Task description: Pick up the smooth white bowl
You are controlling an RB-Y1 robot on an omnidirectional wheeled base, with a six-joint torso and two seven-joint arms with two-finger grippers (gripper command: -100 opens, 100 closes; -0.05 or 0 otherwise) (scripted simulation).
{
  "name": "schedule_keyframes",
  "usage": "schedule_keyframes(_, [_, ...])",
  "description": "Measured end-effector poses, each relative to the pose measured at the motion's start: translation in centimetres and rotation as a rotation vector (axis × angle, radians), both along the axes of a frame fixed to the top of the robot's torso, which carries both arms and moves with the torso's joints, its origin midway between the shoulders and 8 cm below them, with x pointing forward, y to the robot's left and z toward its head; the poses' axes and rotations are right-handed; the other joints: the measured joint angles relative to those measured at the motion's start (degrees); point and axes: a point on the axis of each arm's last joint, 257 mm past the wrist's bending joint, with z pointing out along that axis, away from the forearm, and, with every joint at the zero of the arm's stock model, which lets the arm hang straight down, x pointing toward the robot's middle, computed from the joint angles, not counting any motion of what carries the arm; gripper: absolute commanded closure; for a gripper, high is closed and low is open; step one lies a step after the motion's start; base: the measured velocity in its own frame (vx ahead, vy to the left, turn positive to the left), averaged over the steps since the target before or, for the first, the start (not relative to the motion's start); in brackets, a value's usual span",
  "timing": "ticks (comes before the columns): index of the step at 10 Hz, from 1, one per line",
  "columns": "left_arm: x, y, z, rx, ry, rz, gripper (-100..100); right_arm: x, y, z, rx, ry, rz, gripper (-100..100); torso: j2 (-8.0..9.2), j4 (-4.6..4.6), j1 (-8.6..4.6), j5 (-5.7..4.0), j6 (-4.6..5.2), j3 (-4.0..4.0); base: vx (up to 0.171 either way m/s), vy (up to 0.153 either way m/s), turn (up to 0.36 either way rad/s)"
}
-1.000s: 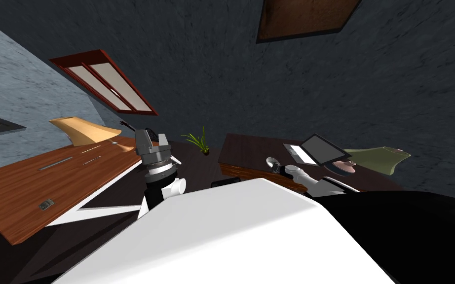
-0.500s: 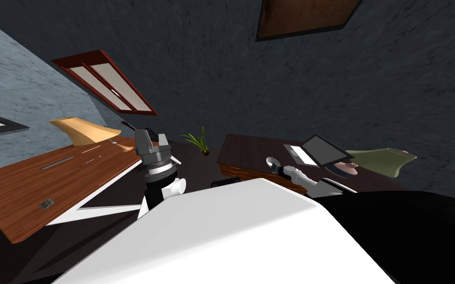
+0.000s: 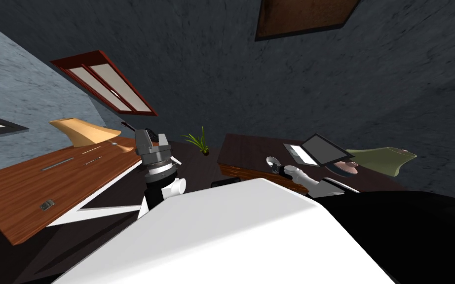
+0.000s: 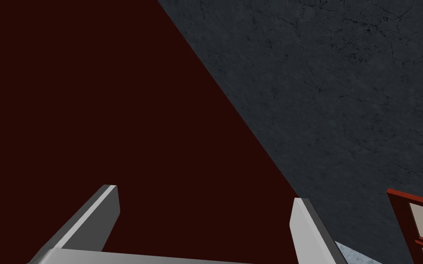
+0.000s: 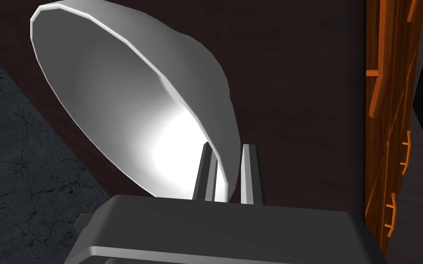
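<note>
Gripping smooth white bowl point(image 5: 128, 105) by its thin rim, right fingers point(image 5: 249, 174); left fingers point(image 4: 93, 215) apart.

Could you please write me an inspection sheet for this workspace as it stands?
Surface: dark wooden desk on my right.
Job's things: white bowl, near the desk's front edge.
Clutter: open laptop on the desk; green plant between the tables.
Grippers: right gripper shut on the bowl's rim, one finger inside; left gripper open, raised, holding nothing.
Cables: nothing seen.
Surroundings: brown table on my left; red-framed window.
</note>
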Motion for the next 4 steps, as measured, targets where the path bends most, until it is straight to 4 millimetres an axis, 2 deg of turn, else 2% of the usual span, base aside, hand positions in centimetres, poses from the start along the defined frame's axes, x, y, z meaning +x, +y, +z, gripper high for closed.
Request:
schedule_keyframes(1, [0.0,0.0,0.0,0.0,0.0,0.0,0,0.02,-0.47,0.61,-0.002,0.003,0.005,100,0.05,0.0,0.13,0.03,-0.01,0.03,-0.03,0.054,-0.01])
schedule_keyframes(3, [0.0,0.0,0.0,0.0,0.0,0.0,0,-0.07,-0.81,0.71,0.002,0.002,0.001,100,0.05,0.01,-0.04,-0.02,-0.04,0.03,-0.012,0.016,0.004])
schedule_keyframes(4, [0.0,0.0,0.0,0.0,0.0,0.0,0,-0.09,-0.79,0.69,0.002,0.003,0.003,0,0.01,0.0,-0.11,-0.03,-0.05,0.0,0.0,0.0,0.0])
